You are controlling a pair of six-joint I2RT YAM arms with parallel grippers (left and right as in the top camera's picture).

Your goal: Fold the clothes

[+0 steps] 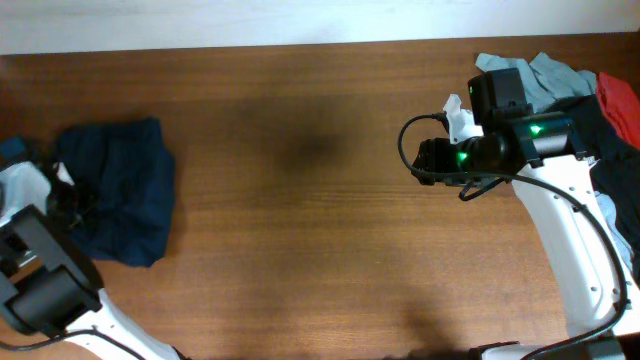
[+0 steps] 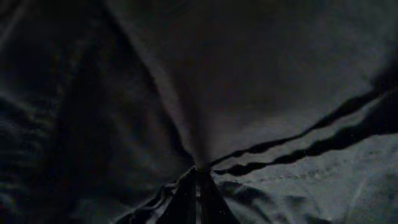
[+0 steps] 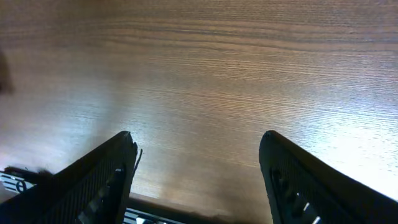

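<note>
The clothes (image 1: 125,185), a pair of dark navy shorts, lie folded in a compact rectangle at the table's far left. My left gripper (image 1: 72,200) is down on the shorts' left edge. In the left wrist view the dark cloth (image 2: 249,81) fills the frame and its creases run together at my left gripper (image 2: 199,180), which is shut with a pinch of the fabric between its tips. My right gripper (image 1: 432,160) hovers over bare wood at the right, far from the shorts. In its wrist view the right gripper (image 3: 196,143) is open, with only tabletop between the fingers (image 3: 106,174).
A pile of other garments sits at the back right corner: grey (image 1: 555,75), red (image 1: 620,105) and black (image 1: 598,135) cloth, just behind the right arm. The wooden table (image 1: 320,220) stretches between the two arms.
</note>
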